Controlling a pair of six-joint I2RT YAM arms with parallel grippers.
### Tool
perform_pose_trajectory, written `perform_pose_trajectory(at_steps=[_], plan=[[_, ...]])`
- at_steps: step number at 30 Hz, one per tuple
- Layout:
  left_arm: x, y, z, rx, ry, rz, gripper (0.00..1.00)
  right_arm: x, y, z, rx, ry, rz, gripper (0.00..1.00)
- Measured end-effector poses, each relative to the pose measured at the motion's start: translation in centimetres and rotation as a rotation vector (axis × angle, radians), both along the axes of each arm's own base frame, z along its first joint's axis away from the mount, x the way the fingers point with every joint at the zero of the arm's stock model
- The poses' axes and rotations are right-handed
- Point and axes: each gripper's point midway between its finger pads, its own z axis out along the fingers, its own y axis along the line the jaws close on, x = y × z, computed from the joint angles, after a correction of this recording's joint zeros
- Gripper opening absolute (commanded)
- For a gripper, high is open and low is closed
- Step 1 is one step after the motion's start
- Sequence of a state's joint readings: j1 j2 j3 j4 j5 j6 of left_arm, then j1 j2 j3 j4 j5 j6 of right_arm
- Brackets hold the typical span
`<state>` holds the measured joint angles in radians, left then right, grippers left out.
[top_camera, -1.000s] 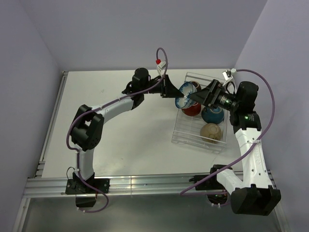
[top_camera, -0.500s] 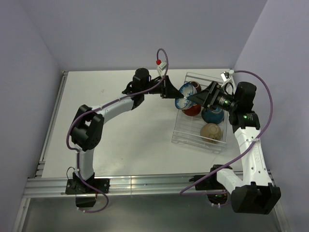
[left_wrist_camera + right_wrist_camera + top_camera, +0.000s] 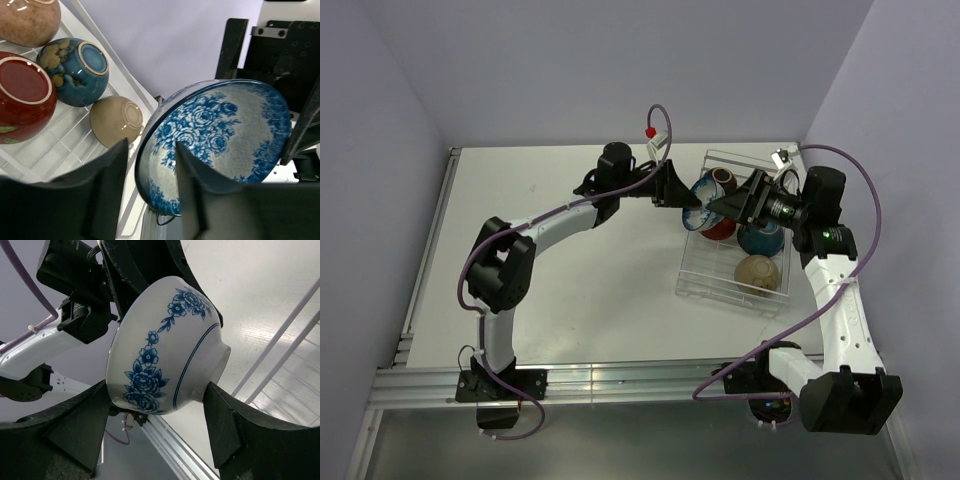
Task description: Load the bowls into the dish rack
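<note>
White desk (image 3: 570, 290), lavender walls (image 3: 620, 70); blue-patterned bowl (image 3: 165, 340) in right end effector's (image 3: 157, 390) clamp, left end effector (image 3: 151, 150) ajar astride rim.

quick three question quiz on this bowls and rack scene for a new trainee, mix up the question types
1. True or false: the blue-patterned bowl rests inside the dish rack.
2. How many other bowls lie in the rack? A two, B four, C six.
3. Fill in: the ___ gripper is shut on the blue-patterned bowl.

Key
1. False, it is held in the air.
2. B
3. The right gripper, one finger on each side of the bowl.
</note>
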<state>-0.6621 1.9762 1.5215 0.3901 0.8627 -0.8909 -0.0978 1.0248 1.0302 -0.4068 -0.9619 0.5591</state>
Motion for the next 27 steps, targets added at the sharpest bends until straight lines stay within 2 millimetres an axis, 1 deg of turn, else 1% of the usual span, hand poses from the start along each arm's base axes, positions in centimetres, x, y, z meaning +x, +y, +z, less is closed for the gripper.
perform_pose_trajectory(at_steps=[2, 6, 8, 10, 11, 12, 14, 16, 18, 20, 23, 24, 27], plan=[[0.1, 0.0, -0.3, 0.009, 0.001, 0.004, 0.55, 0.0, -0.1, 0.0, -0.011, -0.003, -0.002, 0.00], [0.4, 0.1, -0.5, 0.016, 0.001, 0.017, 0.61, 0.6, -0.6, 0.5, -0.061, -0.027, -0.015, 0.00], [0.6, 0.3, -0.6, 0.019, 0.003, 0.026, 0.67, 0.8, -1.0, 0.6, -0.090, -0.040, -0.023, 0.00], [0.8, 0.5, -0.8, 0.026, 0.007, 0.033, 0.70, 1.0, -1.3, 0.3, -0.117, -0.041, -0.029, 0.00], [0.9, 0.6, -1.0, 0.030, 0.010, 0.036, 0.80, 1.0, -1.4, 0.2, -0.128, -0.037, -0.033, 0.00], [1.0, 0.7, -1.1, 0.034, 0.011, 0.038, 0.82, 1.1, -1.7, 0.0, -0.144, -0.035, -0.039, 0.00], [1.3, 1.1, -1.5, 0.044, 0.018, 0.047, 0.94, 1.3, -2.1, -0.5, -0.180, -0.023, -0.049, 0.00], [1.5, 1.6, -1.7, 0.053, 0.024, 0.056, 0.95, 1.6, -2.6, -1.1, -0.218, -0.013, -0.060, 0.00], [1.9, 2.4, -1.5, 0.057, 0.026, 0.072, 1.00, 1.7, -3.1, -1.5, -0.257, -0.008, -0.065, 0.00], [2.5, 3.6, -0.9, 0.055, 0.014, 0.097, 0.99, 1.8, -3.5, -1.8, -0.298, -0.007, -0.066, 0.00], [3.4, 5.5, 0.7, 0.049, -0.016, 0.134, 1.00, 2.0, -4.1, -2.2, -0.362, -0.010, -0.053, 0.00], [3.7, 6.6, 1.7, 0.046, -0.041, 0.153, 1.00, 2.2, -4.3, -2.3, -0.384, -0.012, -0.047, 0.00], [4.1, 9.1, 4.2, 0.038, -0.105, 0.195, 1.00, 2.6, -4.9, -2.7, -0.459, -0.020, -0.014, 0.00]])
